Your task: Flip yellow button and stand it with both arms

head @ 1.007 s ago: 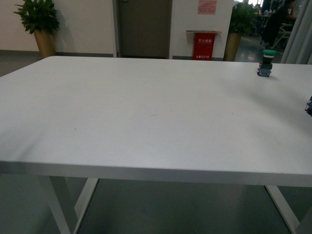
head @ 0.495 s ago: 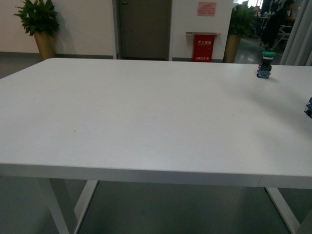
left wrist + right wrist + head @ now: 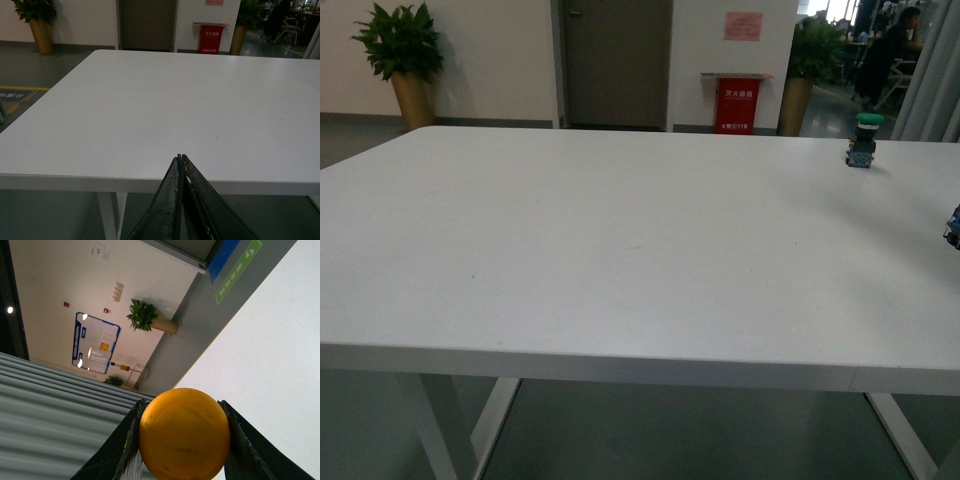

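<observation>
**Two pincers, one load: the yellow button (image 3: 184, 435) sits in the right pincer (image 3: 181, 402)**

The right wrist view shows the button's round yellow-orange cap facing the camera. It fills the space between the two black fingers (image 3: 127, 450), which press its rim from opposite sides. The cap hides the rest of the switch. The white desk (image 3: 280, 350) stretches away behind it, and I cannot tell whether the button touches that surface.

The left pincer (image 3: 181, 161) is narrow. Its two dark fingers lie together tip to tip with nothing between them, and the tips sit at the desk's near edge.

In the front view a green-capped switch (image 3: 861, 140) stands upright, cap up, near the far right of the desk. Nearer, at the right border of that view, a small dark-and-blue piece (image 3: 953, 228) is cut off by the frame, and what it is cannot be told. Beyond the desk stand a potted plant (image 3: 404, 60) at far left and a red box (image 3: 738, 97) by the wall.
</observation>
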You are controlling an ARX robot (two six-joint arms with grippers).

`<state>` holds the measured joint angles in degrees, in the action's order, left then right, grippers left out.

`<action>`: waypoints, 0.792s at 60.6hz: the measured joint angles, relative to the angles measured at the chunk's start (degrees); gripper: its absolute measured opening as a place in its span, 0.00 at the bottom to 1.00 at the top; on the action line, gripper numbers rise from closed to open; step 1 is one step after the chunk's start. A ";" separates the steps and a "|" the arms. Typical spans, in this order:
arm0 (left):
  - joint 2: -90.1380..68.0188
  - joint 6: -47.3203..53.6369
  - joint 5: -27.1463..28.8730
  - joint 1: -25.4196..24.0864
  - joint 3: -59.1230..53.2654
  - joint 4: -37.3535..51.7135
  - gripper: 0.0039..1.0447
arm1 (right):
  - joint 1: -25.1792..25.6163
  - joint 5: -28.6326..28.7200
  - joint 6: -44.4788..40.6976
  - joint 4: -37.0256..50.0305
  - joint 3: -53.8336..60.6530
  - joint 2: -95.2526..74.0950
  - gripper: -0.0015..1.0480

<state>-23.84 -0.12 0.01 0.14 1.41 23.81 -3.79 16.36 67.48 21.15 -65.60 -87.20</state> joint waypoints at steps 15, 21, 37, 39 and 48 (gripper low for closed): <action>6.45 0.02 0.00 0.00 -0.02 -6.25 0.04 | 0.00 0.00 -0.24 -0.50 0.00 0.22 0.35; 8.33 0.02 0.00 0.00 -0.02 -8.11 0.04 | 0.00 0.02 -0.26 -0.55 -0.02 0.35 0.35; 12.52 0.00 0.00 -0.02 0.00 -12.33 0.04 | 0.00 0.00 -0.42 -0.85 -0.02 0.42 0.35; 13.07 0.02 0.00 -0.02 -0.02 -12.87 0.04 | 0.00 0.00 -0.44 -0.87 -0.02 0.42 0.35; 19.52 0.02 -0.07 -0.02 0.00 -21.24 0.04 | 0.02 0.02 -0.46 -0.87 -0.02 0.44 0.35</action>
<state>-4.32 -0.10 -0.05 0.12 1.41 2.57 -3.77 16.38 67.02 20.27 -65.63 -86.76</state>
